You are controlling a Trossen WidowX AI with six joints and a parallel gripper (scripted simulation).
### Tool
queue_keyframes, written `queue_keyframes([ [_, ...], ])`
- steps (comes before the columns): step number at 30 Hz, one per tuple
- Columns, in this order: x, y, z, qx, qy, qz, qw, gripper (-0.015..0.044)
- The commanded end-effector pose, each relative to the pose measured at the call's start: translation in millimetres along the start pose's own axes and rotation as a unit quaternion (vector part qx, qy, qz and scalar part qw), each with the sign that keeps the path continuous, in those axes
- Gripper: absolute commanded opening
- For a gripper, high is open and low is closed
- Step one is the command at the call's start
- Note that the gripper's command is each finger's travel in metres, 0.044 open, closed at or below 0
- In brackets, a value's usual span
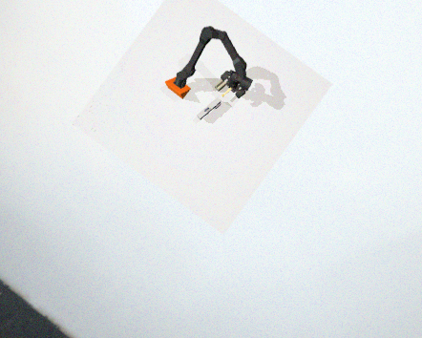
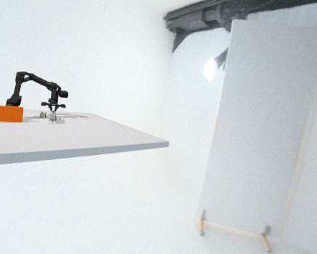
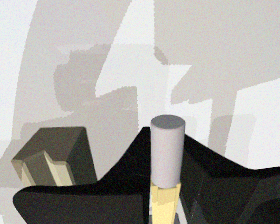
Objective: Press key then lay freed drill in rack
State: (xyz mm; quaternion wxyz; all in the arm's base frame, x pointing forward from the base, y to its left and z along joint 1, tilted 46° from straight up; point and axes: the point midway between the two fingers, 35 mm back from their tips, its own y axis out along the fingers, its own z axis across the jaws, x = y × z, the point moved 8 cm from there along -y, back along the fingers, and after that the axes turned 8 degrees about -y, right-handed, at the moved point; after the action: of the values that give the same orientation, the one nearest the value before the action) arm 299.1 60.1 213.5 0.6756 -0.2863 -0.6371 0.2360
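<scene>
My gripper point(image 1: 233, 88) point(image 2: 53, 110) point(image 3: 156, 132) points down and is shut on the drill, a pale grey cylinder with a yellow part. The drill's grey end point(image 3: 168, 152) stands up between the black fingers in the wrist view; its yellow part point(image 1: 226, 93) shows below the gripper in the top view. The white-grey holder point(image 1: 208, 111) point(image 2: 52, 117) with a dark slot lies in front of the gripper; I cannot make out the key or whether the drill touches the holder. The grooved brown and cream rack point(image 1: 221, 85) point(image 2: 43, 115) point(image 3: 65, 145) stands beside the gripper.
The orange base block point(image 1: 178, 88) point(image 2: 11, 114) carries the arm, on the rack's far side from the gripper. The pale table top point(image 1: 215, 182) point(image 2: 97, 135) ends at a front edge. Arm shadows fall across the table.
</scene>
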Motion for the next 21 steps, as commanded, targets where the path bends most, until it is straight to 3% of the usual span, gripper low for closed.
queue_keyframes([
  [1, -0.2, -3.3, 0.2, -0.003, -0.002, 0.001, 1.0, 0.0],
  [21, -1.5, -8.9, 3.3, -0.003, -0.002, 0.001, 1.0, 0.0],
])
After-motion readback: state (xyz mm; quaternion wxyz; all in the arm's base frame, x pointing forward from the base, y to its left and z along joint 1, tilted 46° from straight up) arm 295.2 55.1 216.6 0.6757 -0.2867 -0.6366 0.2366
